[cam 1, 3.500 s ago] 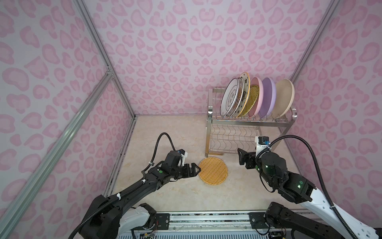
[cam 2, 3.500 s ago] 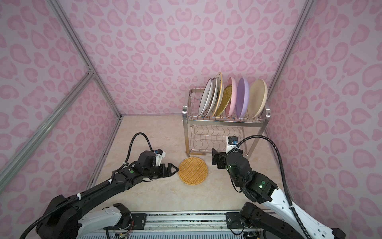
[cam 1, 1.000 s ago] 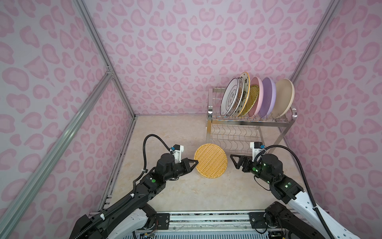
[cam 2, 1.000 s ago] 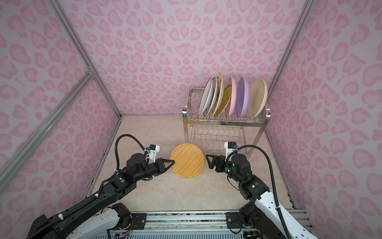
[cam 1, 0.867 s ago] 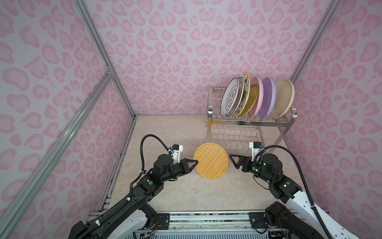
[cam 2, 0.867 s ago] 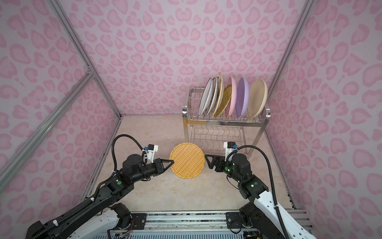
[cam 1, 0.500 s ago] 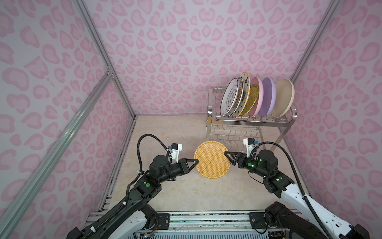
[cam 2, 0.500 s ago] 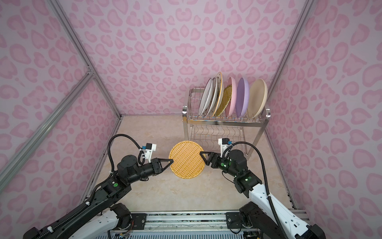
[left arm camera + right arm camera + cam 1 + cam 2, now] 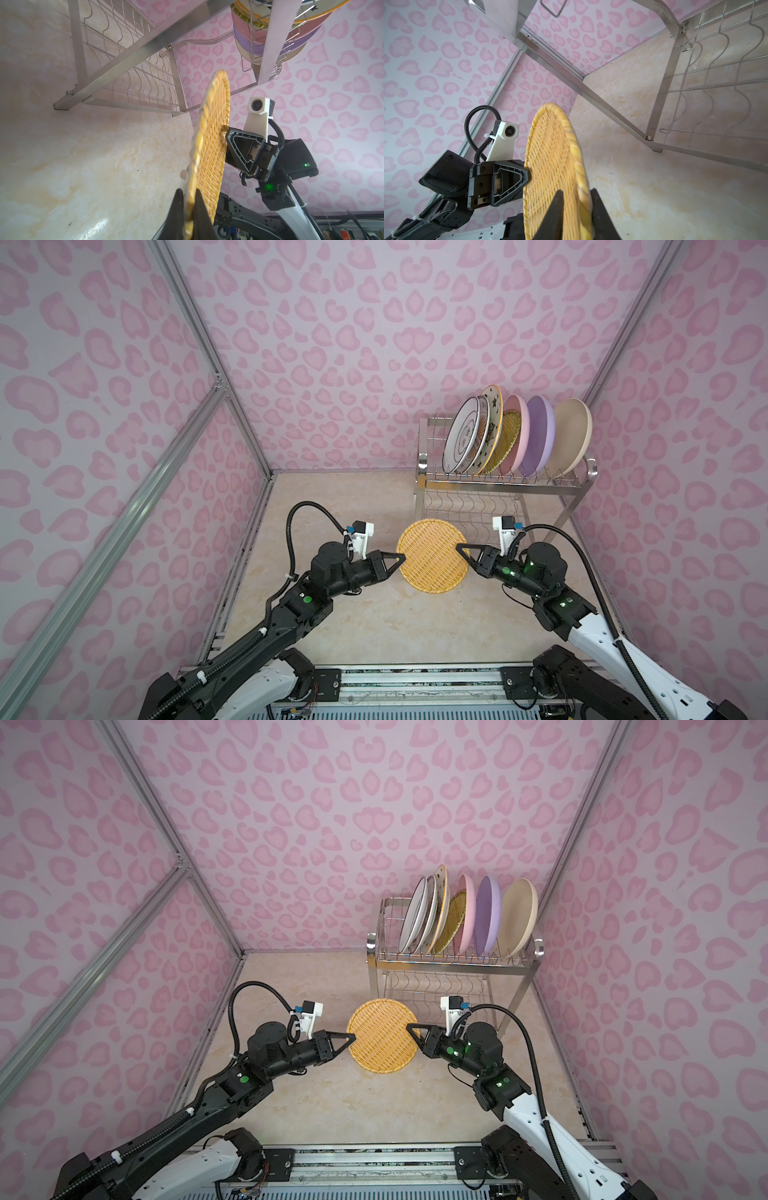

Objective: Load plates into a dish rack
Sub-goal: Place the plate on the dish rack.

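- Watching a handover: my left gripper (image 9: 402, 557) stays clamped on the yellow woven plate (image 9: 432, 558), now lifted upright above mid-worktop (image 9: 374, 622), in front of the dish rack (image 9: 498, 485) at the far right corner.
- My right gripper (image 9: 458, 547), wide a second ago, has narrowed astride the opposite rim; I cannot tell if it grips yet.
- Seven racked plates (image 9: 536, 435); I judge this the last.

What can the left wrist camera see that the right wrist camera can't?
Only the left wrist view shows the racked plates from underneath and the right arm's white camera. Only the right wrist view shows the left arm's white camera and a metal cage post. Both show the yellow woven plate pinched by the left end effector with the right end effector still closing around its rim, the wavy lower wires of the dish rack, and the marbled tabletop.
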